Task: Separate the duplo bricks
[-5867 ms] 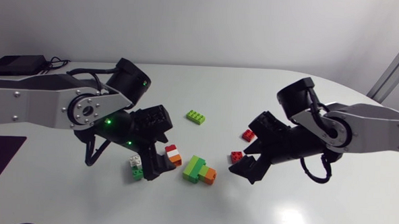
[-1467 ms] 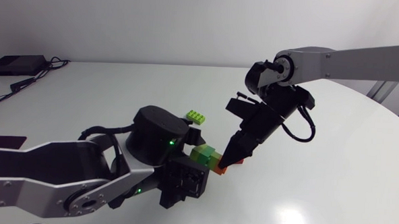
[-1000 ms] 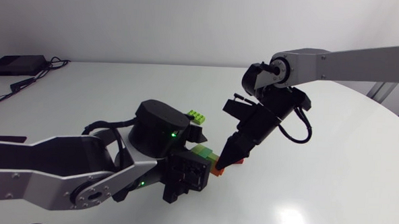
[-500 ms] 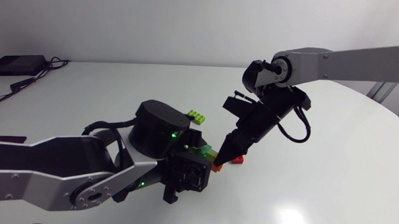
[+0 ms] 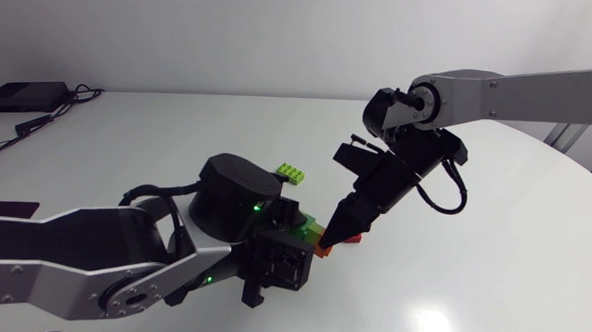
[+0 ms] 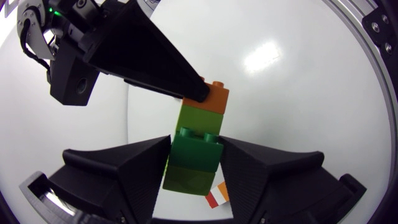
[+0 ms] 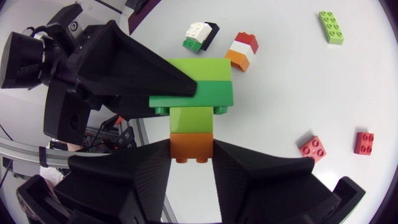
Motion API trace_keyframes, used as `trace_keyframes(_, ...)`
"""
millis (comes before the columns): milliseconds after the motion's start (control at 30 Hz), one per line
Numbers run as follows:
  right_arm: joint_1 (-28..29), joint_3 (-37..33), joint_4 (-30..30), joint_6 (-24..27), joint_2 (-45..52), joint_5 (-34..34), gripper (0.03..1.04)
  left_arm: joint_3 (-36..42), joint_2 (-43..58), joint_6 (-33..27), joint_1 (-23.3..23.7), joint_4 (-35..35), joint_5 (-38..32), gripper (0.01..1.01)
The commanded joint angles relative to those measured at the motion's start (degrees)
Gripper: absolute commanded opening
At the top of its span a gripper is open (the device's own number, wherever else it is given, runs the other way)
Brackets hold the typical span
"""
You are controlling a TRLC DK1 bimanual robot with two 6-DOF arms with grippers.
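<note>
- A white, glossy table [image 5: 491, 285] is seen from above, with its far edge curved at the right.
- A bright patch of light [image 5: 431, 327] is reflected on its near surface.
- A black box [image 5: 24, 96] with cables is set at its far left corner.

Brick stack [image 5: 309, 230]: in the head view, mostly behind my left gripper [image 6: 194, 148]; only a green and orange sliver shows.
Striped brick [image 6: 217, 196]: in the left wrist view, half covered by that gripper.
Red brick [image 5: 352, 237]: in the head view, partly behind my right gripper [image 7: 191, 148].
</note>
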State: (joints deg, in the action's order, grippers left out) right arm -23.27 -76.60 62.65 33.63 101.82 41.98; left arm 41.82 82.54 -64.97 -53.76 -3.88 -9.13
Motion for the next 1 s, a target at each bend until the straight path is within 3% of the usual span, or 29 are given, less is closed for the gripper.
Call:
trace_keyframes(0,-0.11,1.19,0.45,-0.76,-1.63,1.00,0.30,-1.83,-0.80,0.28,-0.47,0.19,0.51,0.431)
trace_keyframes(233,-0.29,1.71,0.54,-0.84,-2.33,1.35,0.30,-2.54,-1.07,0.19,-0.65,0.36,0.51,0.333)
trace_keyframes(633,0.33,4.35,0.01,-0.40,-4.70,0.30,0.31,-2.27,-3.79,0.28,-0.21,2.12,0.60,0.330)
trace_keyframes(967,-0.29,10.68,-4.03,2.23,-9.45,-23.61,0.31,-1.57,-7.22,4.59,2.69,3.62,3.76,0.331)
